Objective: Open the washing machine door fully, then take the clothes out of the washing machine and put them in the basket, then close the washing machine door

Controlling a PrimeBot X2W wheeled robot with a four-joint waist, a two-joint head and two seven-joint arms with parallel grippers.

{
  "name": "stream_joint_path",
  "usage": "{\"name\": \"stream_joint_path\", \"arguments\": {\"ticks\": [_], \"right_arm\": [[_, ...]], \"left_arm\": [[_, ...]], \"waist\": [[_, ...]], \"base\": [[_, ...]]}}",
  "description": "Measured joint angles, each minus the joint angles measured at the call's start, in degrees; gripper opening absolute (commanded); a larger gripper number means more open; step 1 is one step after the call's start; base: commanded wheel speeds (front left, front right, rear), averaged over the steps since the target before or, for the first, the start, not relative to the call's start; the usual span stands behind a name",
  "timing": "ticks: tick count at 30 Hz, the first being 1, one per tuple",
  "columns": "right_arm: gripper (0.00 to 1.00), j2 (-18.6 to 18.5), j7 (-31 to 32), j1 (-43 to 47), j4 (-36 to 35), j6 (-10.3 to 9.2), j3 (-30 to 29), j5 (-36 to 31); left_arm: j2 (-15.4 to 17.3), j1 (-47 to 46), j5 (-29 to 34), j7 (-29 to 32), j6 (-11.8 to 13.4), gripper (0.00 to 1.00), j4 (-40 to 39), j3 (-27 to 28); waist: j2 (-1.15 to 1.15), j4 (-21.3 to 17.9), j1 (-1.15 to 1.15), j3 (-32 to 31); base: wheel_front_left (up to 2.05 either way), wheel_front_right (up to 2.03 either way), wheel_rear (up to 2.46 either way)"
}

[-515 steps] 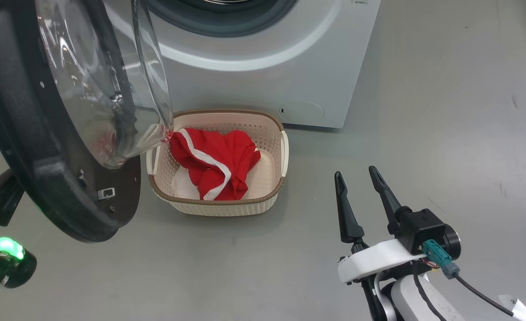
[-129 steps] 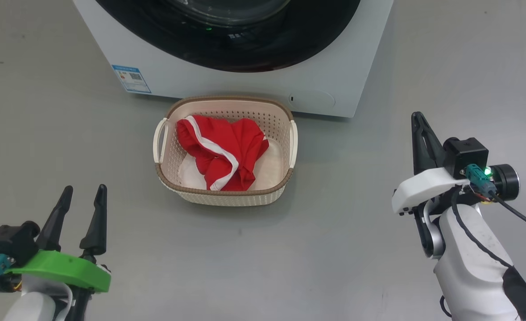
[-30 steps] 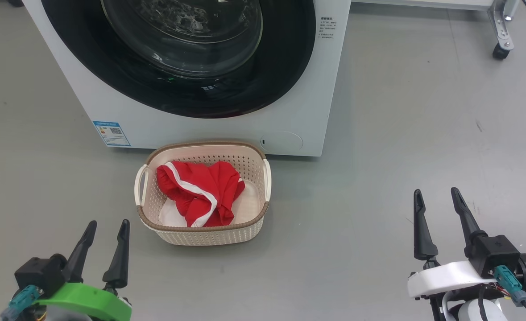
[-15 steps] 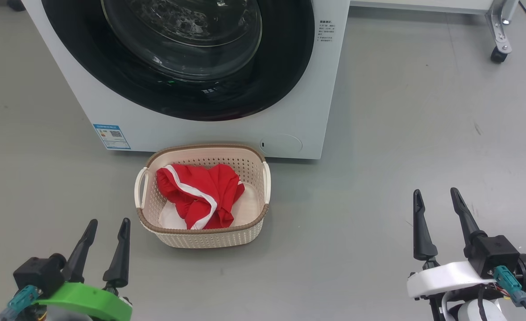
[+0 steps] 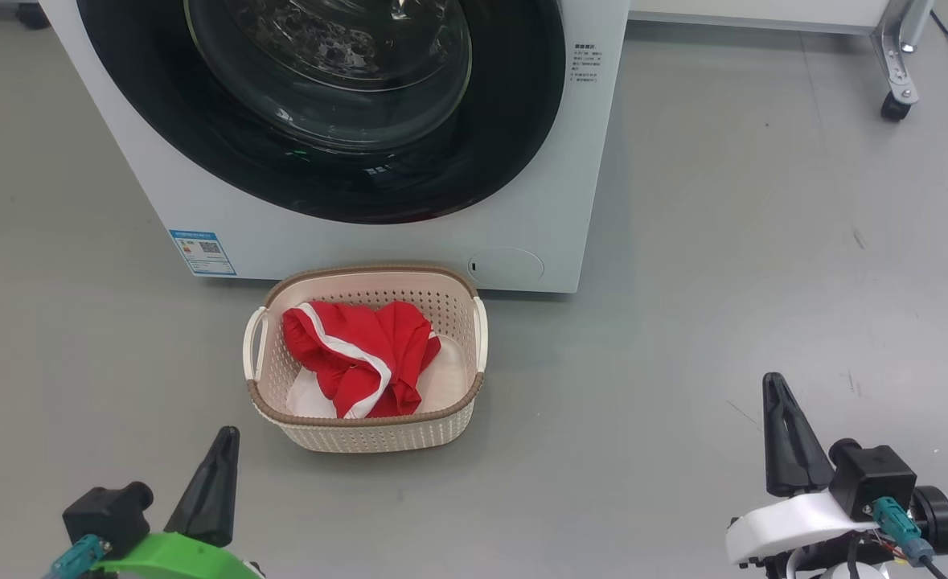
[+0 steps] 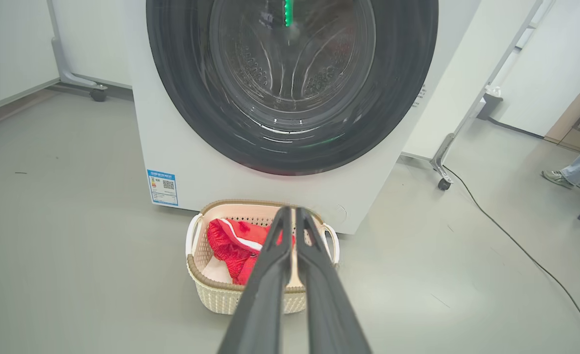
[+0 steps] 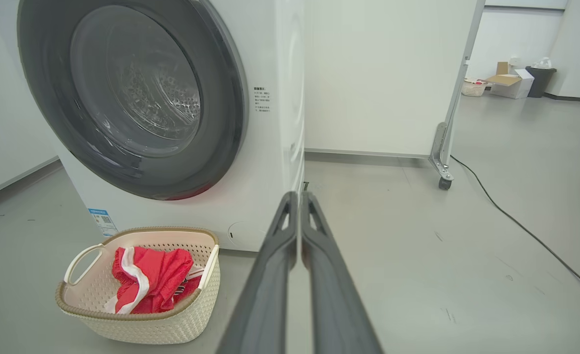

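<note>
The washing machine [image 5: 594,161] stands at the top of the head view with its door [image 5: 514,137] closed flat against the front, black rim around the glass bowl. The basket [image 5: 369,272] sits on the floor right before it, holding the red clothes [image 5: 353,354] with white trim over a white piece. My left gripper [image 5: 227,438] is shut and empty at the lower left, short of the basket. My right gripper [image 5: 773,382] is shut and empty at the lower right, well to the basket's right. In the wrist views each gripper [image 6: 291,212] [image 7: 297,196] has its fingers pressed together.
A blue label [image 5: 203,252] marks the machine's lower left. A white partition on a castered metal foot [image 5: 896,88] stands to the machine's right, with a black cable [image 6: 516,241] trailing over the grey floor. A person's feet [image 6: 565,179] are at the far right.
Both grippers have gone from open to shut and sit lower in the head view. The door, open in the earliest frame, is closed now.
</note>
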Motion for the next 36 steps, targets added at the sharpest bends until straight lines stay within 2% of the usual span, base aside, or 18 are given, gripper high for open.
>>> {"name": "stream_joint_path", "arguments": {"ticks": [10,36], "right_arm": [[0.0,0.2,0.0,1.6,-0.6,0.75,0.9,4.6],[0.0,-0.5,3.8,1.1,-0.6,2.81,-2.2,28.4]], "left_arm": [[-0.9,0.7,-4.5,1.1,0.0,0.0,0.3,0.9],[-3.0,0.6,-17.7,6.1,0.0,0.0,0.0,5.9]], "waist": [[0.0,-0.4,0.0,-0.2],[0.0,-1.5,0.0,-0.8]], "base": [[0.0,0.0,0.0],[0.0,0.0,0.0]]}}
